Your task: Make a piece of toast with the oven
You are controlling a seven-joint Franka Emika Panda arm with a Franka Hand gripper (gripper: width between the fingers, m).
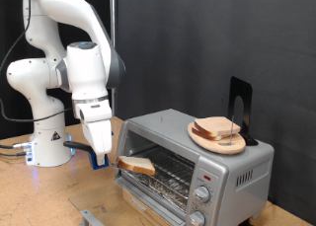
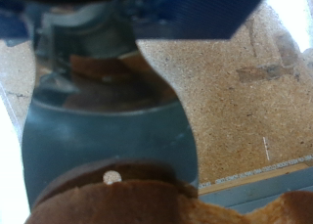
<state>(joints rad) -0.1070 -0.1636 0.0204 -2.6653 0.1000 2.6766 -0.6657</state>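
From my remote station, the exterior view shows the white Franka arm (image 1: pixel 74 73) reaching down to the wooden tabletop (image 1: pixel 39 201), its base standing near the tabletop's far left edge. The gripper (image 1: pixel 104 155) hangs low just beside the left end of the toaster oven (image 1: pixel 193 162), and its fingers are clamped on the handle of a spatula carrying the piece of toast (image 1: pixel 136 166), a pale slice with a tan-brown crust. The slice lies roughly level, poking into the oven's open front at the left end of the wire rack (image 1: pixel 168 167), above the lowered glass door (image 1: pixel 158 196). Round knobs (image 1: pixel 203 192) run down the oven's right panel.

On the oven's roof rests a round wooden plate (image 1: pixel 218 137) carrying more bread slices (image 1: pixel 217 128), with a black upright stand (image 1: pixel 240 110) just behind it.

The wrist view is blurred (too close to focus): brown crust (image 2: pixel 127 200) fills its lower part, the spatula's metal blade (image 2: pixel 108 126) is a dark shape beyond it, and speckled tabletop shows alongside.
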